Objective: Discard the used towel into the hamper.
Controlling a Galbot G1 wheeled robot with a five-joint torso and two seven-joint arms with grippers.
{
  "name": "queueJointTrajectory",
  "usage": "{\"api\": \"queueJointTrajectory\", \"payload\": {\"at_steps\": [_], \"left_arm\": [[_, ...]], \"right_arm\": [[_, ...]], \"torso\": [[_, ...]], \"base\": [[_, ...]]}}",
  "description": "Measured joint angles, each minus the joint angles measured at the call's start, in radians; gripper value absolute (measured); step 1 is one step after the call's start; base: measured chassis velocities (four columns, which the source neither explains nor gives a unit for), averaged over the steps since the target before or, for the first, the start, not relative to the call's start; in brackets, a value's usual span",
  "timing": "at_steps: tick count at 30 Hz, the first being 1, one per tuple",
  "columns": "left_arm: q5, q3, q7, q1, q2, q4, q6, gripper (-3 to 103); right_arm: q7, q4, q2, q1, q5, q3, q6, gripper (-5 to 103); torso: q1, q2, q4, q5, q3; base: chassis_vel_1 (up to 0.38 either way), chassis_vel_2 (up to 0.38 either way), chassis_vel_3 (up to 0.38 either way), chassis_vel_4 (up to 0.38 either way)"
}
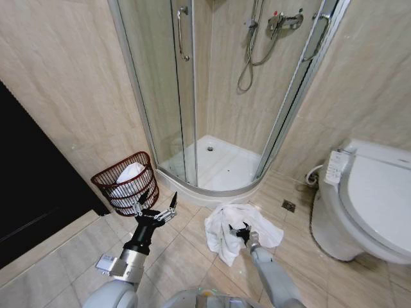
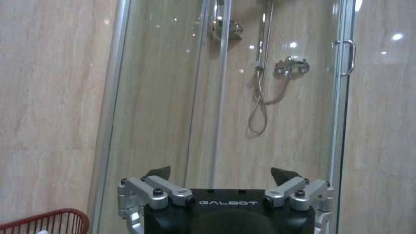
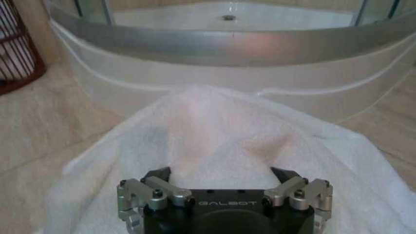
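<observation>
On the tiled bathroom floor, our right gripper has its fingers spread against the white towel; our left gripper, fingers spread, hovers beside the hamper.

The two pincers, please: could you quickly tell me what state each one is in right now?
Left pincer: open, empty, raised beside the hamper.
Right pincer: open, down on the white towel, not closed on it.
</observation>
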Motion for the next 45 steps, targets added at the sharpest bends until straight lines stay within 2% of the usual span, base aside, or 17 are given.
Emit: {"api": "queueJointTrajectory", "payload": {"at_steps": [5, 9, 11, 12, 15, 17, 19, 21, 23, 24, 27, 28, 30, 32, 37, 39, 45], "left_arm": [[0.0, 0.0, 0.0, 0.0, 0.0, 0.0, 0.0, 100], [0.0, 0.0, 0.0, 0.0, 0.0, 0.0, 0.0, 100], [0.0, 0.0, 0.0, 0.0, 0.0, 0.0, 0.0, 100], [0.0, 0.0, 0.0, 0.0, 0.0, 0.0, 0.0, 100], [0.0, 0.0, 0.0, 0.0, 0.0, 0.0, 0.0, 100], [0.0, 0.0, 0.0, 0.0, 0.0, 0.0, 0.0, 100], [0.0, 0.0, 0.0, 0.0, 0.0, 0.0, 0.0, 100], [0.0, 0.0, 0.0, 0.0, 0.0, 0.0, 0.0, 100], [0.0, 0.0, 0.0, 0.0, 0.0, 0.0, 0.0, 100], [0.0, 0.0, 0.0, 0.0, 0.0, 0.0, 0.0, 100], [0.0, 0.0, 0.0, 0.0, 0.0, 0.0, 0.0, 100], [0.0, 0.0, 0.0, 0.0, 0.0, 0.0, 0.0, 100], [0.0, 0.0, 0.0, 0.0, 0.0, 0.0, 0.0, 100], [0.0, 0.0, 0.0, 0.0, 0.0, 0.0, 0.0, 100], [0.0, 0.0, 0.0, 0.0, 0.0, 0.0, 0.0, 100], [0.0, 0.0, 0.0, 0.0, 0.0, 0.0, 0.0, 100], [0.0, 0.0, 0.0, 0.0, 0.0, 0.0, 0.0, 100]], "right_arm": [[-0.006, -0.064, 0.0, 0.024, -0.025, 0.014, 0.026, 98], [-0.008, -0.099, -0.004, 0.032, -0.024, 0.02, 0.042, 84], [-0.01, -0.097, -0.01, 0.028, -0.019, 0.02, 0.046, 73], [-0.01, -0.097, -0.01, 0.028, -0.019, 0.02, 0.046, 73], [-0.01, -0.103, -0.01, 0.028, -0.015, 0.02, 0.065, 57], [-0.022, -0.106, -0.011, 0.03, -0.02, 0.026, 0.073, 57], [-0.044, -0.119, -0.014, 0.035, -0.039, 0.033, 0.088, 46], [-0.042, -0.126, -0.016, 0.037, -0.045, 0.034, 0.094, 41], [-0.017, -0.134, -0.018, 0.038, -0.047, 0.03, 0.119, 30], [-0.017, -0.134, -0.018, 0.038, -0.047, 0.03, 0.119, 30], [0.071, -0.176, -0.011, 0.062, -0.114, 0.029, 0.215, 16], [0.071, -0.176, -0.011, 0.062, -0.114, 0.029, 0.215, 16], [0.149, -0.196, -0.008, 0.075, -0.167, 0.025, 0.246, 13], [0.181, -0.193, -0.009, 0.073, -0.192, 0.025, 0.253, 10], [0.171, -0.176, -0.009, 0.057, -0.188, 0.029, 0.261, 10], [0.111, -0.123, -0.005, 0.019, -0.174, 0.042, 0.285, 10], [0.134, 0.008, -0.001, -0.048, -0.163, 0.06, 0.324, 10]], "torso": [[0.0, 0.001, 0.0, 0.0001, 0.0], [0.001, 0.002, 0.0, 0.0001, 0.002], [0.001, 0.004, -0.0001, 0.0, 0.002], [0.001, 0.004, -0.0001, 0.0, 0.002], [0.002, 0.005, 0.0, 0.0002, 0.003], [0.002, 0.006, 0.0, 0.0002, 0.003], [0.002, 0.006, 0.0, 0.0001, 0.004], [0.002, 0.007, 0.0, 0.0001, 0.004], [0.003, 0.007, 0.0, 0.0002, 0.005], [0.003, 0.007, 0.0, 0.0002, 0.005], [0.003, 0.008, -0.0001, 0.0001, 0.005], [0.003, 0.008, -0.0001, 0.0001, 0.005], [0.003, 0.008, 0.0001, 0.0001, 0.005], [0.003, 0.009, 0.0001, -0.0002, 0.006], [0.003, 0.009, -0.0001, -0.0001, 0.006], [0.003, 0.01, -0.0003, 0.0001, 0.006], [0.004, 0.01, 0.0001, 0.0003, 0.007]], "base": [[0.0, 0.0, 0.0, 0.0], [0.0, 0.0, 0.0, 0.0], [0.0, 0.0, 0.0, 0.0], [0.0, 0.0, 0.0, 0.0], [0.0, 0.0, 0.0, 0.0], [0.0, 0.0, 0.0, 0.0], [0.0, 0.0, 0.0, 0.0], [0.0, 0.0, 0.0, 0.0], [0.0, 0.0, 0.0, 0.0], [0.0, 0.0, 0.0, 0.0], [0.0, 0.0, 0.0, 0.0], [0.0, 0.0, 0.0, 0.0], [0.0, 0.0, 0.0, 0.0], [0.0, 0.0, 0.0, 0.0], [0.0, 0.0, 0.0, 0.0], [0.0, 0.0, 0.0, 0.0], [0.0, 0.0, 0.0, 0.0]]}}
